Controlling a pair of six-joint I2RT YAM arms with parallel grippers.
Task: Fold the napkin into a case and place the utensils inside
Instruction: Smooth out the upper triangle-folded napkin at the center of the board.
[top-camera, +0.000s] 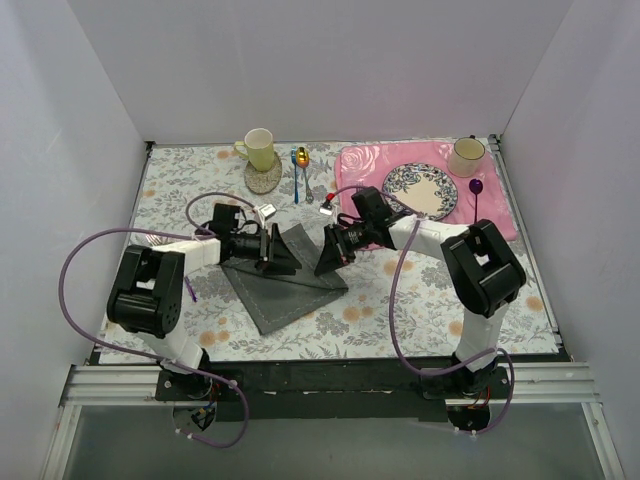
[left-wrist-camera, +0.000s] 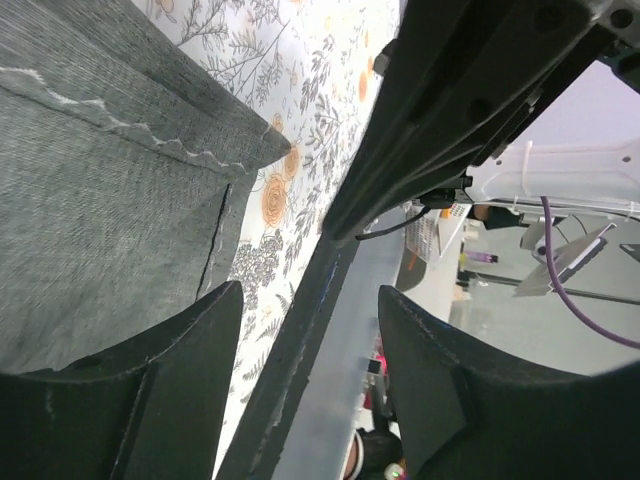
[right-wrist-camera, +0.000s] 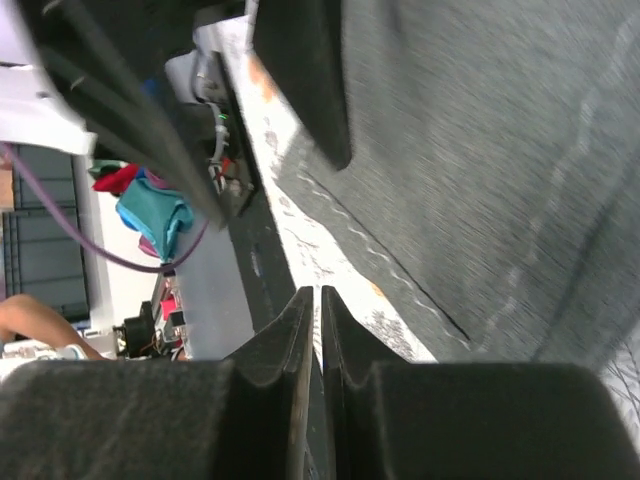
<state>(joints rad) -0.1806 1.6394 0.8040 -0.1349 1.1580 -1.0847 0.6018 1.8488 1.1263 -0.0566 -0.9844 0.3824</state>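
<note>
The dark grey napkin (top-camera: 285, 285) lies partly folded in the middle of the flowered table, with a doubled flap at its far side. It fills the left of the left wrist view (left-wrist-camera: 100, 180) and the right of the right wrist view (right-wrist-camera: 500, 150). My left gripper (top-camera: 282, 260) is open and empty, low over the napkin's far left part (left-wrist-camera: 310, 390). My right gripper (top-camera: 328, 260) is shut, with nothing seen between its fingers, at the napkin's far right edge (right-wrist-camera: 318, 300). A small blue fork (top-camera: 308, 187) lies further back. The gold-bowled spoon lies beside it.
A gold-bowled spoon with a silver-grey handle (top-camera: 297, 175) lies beside the fork. A yellow mug (top-camera: 259, 148) and a round coaster (top-camera: 263, 178) are at the back. The pink placemat (top-camera: 500, 205) holds a patterned plate (top-camera: 420, 190), a cup (top-camera: 466, 155) and a purple spoon (top-camera: 477, 190).
</note>
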